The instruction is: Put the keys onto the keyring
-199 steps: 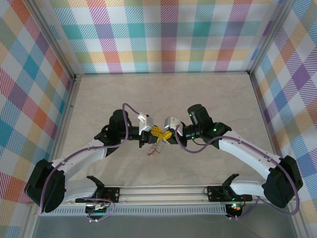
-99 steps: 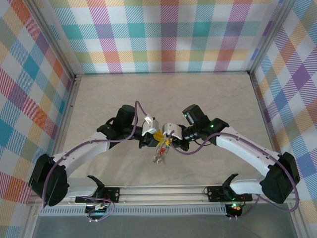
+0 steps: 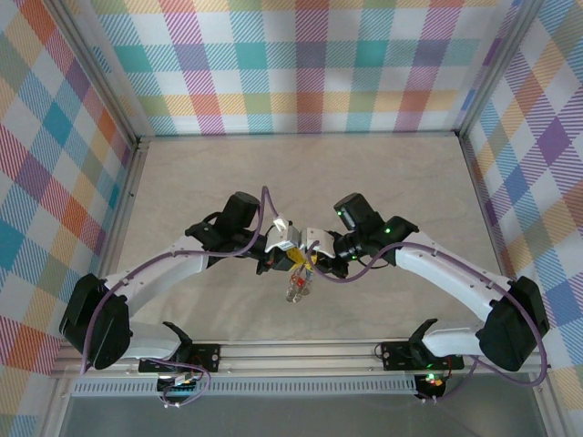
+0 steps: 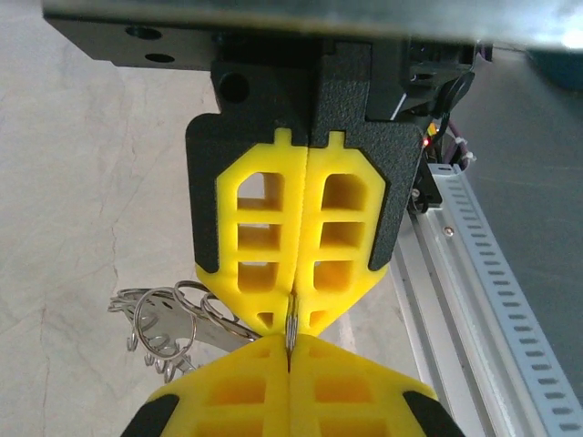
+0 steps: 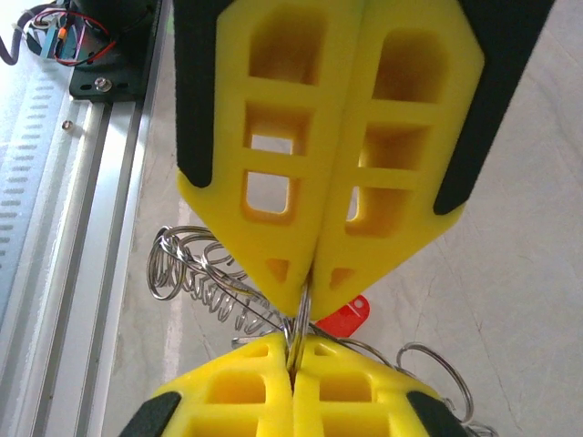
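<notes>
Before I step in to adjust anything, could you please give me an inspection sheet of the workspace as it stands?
Surface: pale marbled table.
Job's things: keyring pinched edge-on between both grippers, with its red tag beside it; keys hang bunched beneath the meeting point.
Clutter: nothing seen.
Grippers: left gripper shut on the keyring; right gripper shut on it too, tip to tip with the left.
Cables: purple cable runs along each arm and loops at the wrist.
Surroundings: plaid walls on three sides; metal rail along the near edge.
</notes>
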`<action>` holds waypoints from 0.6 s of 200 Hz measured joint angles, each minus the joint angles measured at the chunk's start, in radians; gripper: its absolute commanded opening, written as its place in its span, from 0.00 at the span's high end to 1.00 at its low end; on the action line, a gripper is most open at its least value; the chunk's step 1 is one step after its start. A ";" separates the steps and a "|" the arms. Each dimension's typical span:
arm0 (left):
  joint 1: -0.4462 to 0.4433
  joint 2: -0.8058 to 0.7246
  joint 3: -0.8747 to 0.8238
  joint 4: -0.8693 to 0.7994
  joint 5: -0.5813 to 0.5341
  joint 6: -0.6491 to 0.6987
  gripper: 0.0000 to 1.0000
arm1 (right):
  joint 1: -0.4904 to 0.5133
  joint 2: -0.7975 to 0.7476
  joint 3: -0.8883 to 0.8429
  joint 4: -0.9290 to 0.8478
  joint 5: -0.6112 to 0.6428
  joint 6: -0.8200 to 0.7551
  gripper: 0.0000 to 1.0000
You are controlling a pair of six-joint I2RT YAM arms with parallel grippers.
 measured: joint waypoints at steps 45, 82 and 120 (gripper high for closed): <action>0.002 -0.009 0.000 0.008 0.023 -0.013 1.00 | -0.022 -0.048 -0.025 0.050 -0.010 0.021 0.75; 0.011 -0.051 -0.045 0.095 0.058 -0.069 1.00 | -0.053 -0.127 -0.074 0.089 -0.034 0.046 0.76; 0.011 -0.056 -0.051 0.153 0.072 -0.100 1.00 | -0.072 -0.168 -0.094 0.095 -0.049 0.052 0.72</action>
